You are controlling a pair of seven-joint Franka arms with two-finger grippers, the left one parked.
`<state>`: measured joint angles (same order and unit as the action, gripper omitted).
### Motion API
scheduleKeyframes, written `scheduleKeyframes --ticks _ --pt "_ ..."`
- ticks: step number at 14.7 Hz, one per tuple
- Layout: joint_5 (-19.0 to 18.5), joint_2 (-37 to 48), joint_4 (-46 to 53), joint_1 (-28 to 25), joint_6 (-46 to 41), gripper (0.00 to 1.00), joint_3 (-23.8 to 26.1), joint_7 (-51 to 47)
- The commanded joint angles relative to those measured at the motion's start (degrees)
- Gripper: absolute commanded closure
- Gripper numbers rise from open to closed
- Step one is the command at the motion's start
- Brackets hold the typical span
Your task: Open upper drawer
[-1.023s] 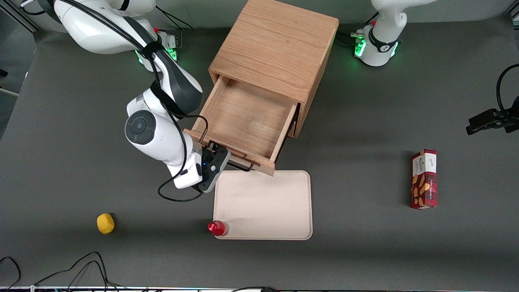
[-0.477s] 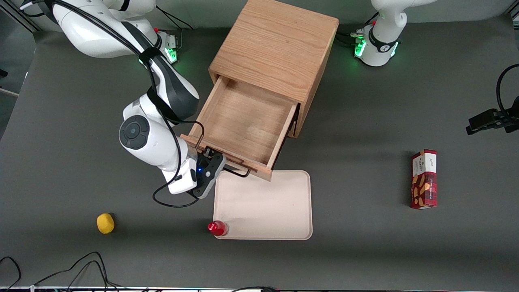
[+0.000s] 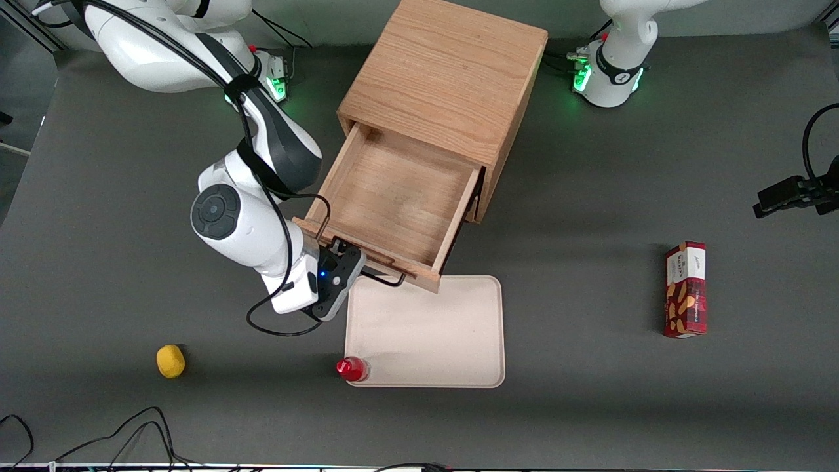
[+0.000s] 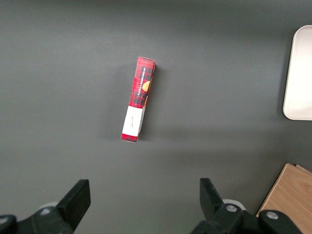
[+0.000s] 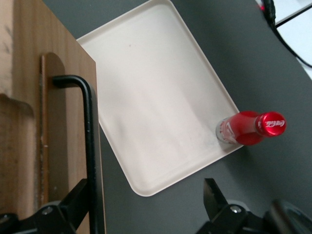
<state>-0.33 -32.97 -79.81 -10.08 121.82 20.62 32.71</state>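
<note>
The upper drawer [image 3: 400, 196] stands pulled well out of the oak cabinet [image 3: 446, 72], its plain wood interior bare. Its black wire handle [image 3: 383, 278] runs along the drawer front [image 5: 63, 122], on the side nearest the front camera. My right gripper [image 3: 341, 252] sits at the end of the handle toward the working arm. In the right wrist view the gripper [image 5: 146, 204] is open. The handle bar [image 5: 90, 146] passes between the jaws, close beside one finger [image 5: 78, 200], with a wide gap to the other finger [image 5: 214, 200].
A beige tray [image 3: 426, 334] lies in front of the drawer, its edge under the drawer front. A red bottle [image 3: 352, 368] stands at the tray's near corner. A yellow object [image 3: 170, 360] lies toward the working arm's end, a red snack box [image 3: 685, 288] toward the parked arm's.
The drawer front and my gripper came a little nearer to the front camera between the oldest frame and half a second ago. Nothing has visibly moved since.
</note>
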Motion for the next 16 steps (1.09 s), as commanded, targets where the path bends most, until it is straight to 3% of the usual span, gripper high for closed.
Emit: scheduleKeyframes --ticks 1,7,10,12,16 --pt "-0.38 3.17 1.14 0.06 1.75 0.00 -1.80 -0.28" --pt "0.24 14.75 -0.17 2.52 1.58 0.00 -4.54 -6.60" --pt "4.44 23.80 -8.05 8.57 -1.49 0.00 -4.54 -12.05" --pt "4.81 29.17 -13.16 12.17 -5.26 0.00 -4.97 -13.19" --pt "4.72 34.72 -15.39 15.09 -19.48 0.00 -6.99 -30.92"
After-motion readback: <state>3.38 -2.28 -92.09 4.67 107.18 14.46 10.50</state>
